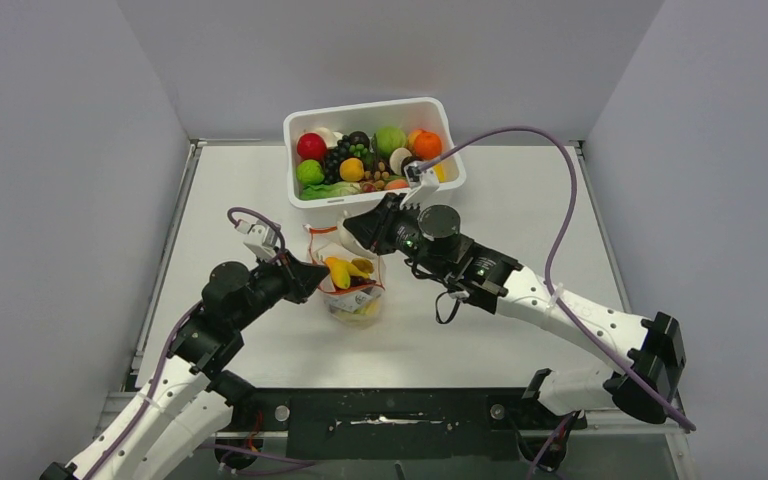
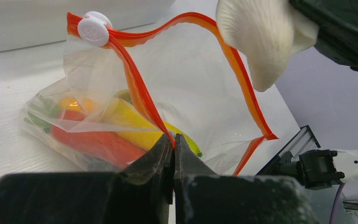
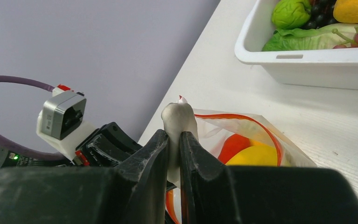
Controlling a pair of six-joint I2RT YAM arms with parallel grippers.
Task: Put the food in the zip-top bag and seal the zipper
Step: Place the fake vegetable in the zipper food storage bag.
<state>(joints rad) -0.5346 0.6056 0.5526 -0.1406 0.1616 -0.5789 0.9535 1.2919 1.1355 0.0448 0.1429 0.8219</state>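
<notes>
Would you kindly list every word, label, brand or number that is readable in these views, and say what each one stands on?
No text can be read in any view.
White slider on the zipper: raised lettering, too blurred to read.
Right arm's dark joint housing: small pale marking, too small to read.
The white toy piece in the right tool: no print visible.

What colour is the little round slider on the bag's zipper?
The slider is white, on the orange-red zipper. Left wrist view shows it best.
</notes>
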